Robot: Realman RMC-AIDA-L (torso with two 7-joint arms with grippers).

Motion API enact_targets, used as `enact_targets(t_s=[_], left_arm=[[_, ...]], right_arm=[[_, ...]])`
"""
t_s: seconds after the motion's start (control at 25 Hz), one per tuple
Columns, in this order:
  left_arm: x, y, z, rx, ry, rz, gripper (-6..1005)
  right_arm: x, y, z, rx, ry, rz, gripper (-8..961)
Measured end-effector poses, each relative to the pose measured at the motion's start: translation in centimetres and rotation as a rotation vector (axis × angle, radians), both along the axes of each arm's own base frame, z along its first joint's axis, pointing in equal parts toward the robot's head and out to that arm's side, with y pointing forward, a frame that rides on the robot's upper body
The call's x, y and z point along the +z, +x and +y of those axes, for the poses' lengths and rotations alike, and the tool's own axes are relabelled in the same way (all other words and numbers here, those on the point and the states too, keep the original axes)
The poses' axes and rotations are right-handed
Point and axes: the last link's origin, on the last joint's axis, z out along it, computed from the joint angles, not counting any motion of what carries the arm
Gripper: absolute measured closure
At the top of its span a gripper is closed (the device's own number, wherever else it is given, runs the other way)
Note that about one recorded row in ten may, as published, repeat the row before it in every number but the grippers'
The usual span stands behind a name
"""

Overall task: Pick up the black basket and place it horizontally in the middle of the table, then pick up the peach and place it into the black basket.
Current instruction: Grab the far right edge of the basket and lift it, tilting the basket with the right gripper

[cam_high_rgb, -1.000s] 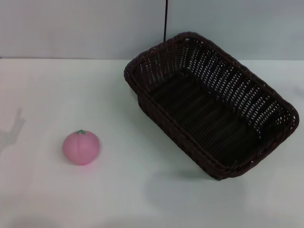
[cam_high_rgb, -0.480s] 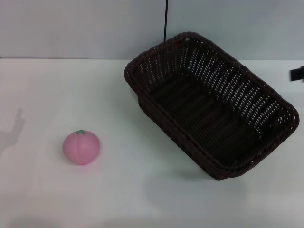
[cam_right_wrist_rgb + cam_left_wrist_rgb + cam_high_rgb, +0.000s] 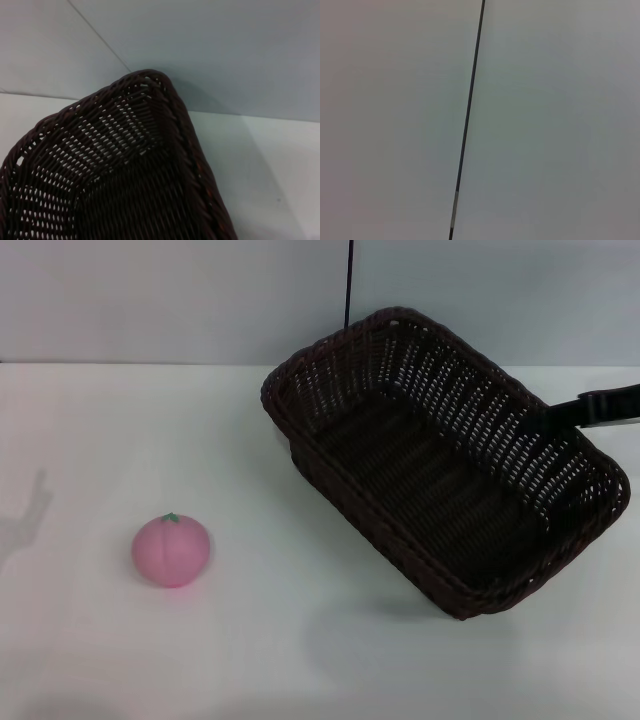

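The black basket [image 3: 430, 480] lies at an angle on the right half of the white table [image 3: 150, 430], and it is empty. The pink peach [image 3: 171, 551] sits on the table at the front left, well apart from the basket. My right gripper [image 3: 560, 414] reaches in from the right edge of the head view and is over the basket's far right rim. The right wrist view shows a corner of the basket [image 3: 115, 165] close up. My left gripper is out of view.
A grey wall [image 3: 150, 300] with a dark vertical seam [image 3: 349, 280] stands behind the table. The left wrist view shows only that wall and seam [image 3: 467, 115]. Bare tabletop lies between the peach and the basket.
My right gripper has come into the head view from the right edge and moved left to the basket's far rim. The basket and the peach have not moved.
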Motion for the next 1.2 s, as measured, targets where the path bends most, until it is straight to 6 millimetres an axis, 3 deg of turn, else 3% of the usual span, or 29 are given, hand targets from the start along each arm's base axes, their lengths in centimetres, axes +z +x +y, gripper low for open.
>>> enact_targets(t_s=[0.24,0.72,0.8,1.04,1.2], left_arm=[[-0.1,0.0,-0.1,0.000,0.002,-0.004,177],[-0.1,0.1,-0.2,-0.002,0.003,-0.004,178],[-0.1,0.1,-0.2,-0.002,0.003,-0.004,178],[-0.1,0.1,-0.2,-0.002,0.003,-0.004,178],[-0.1,0.1,-0.2,-0.002,0.003,-0.005,178]], right_arm=[[-1.9,0.1,0.5,0.018,-0.013,0.003,468],[-2.3,0.2,0.4,0.033,0.007,-0.009,479],[-2.2,0.2,0.4,0.038,0.009,-0.011,686],[-1.5,-0.8,0.3,0.146,-0.004,-0.055,787],[-1.2,-1.8,-0.3,0.287,-0.033,-0.115,785]])
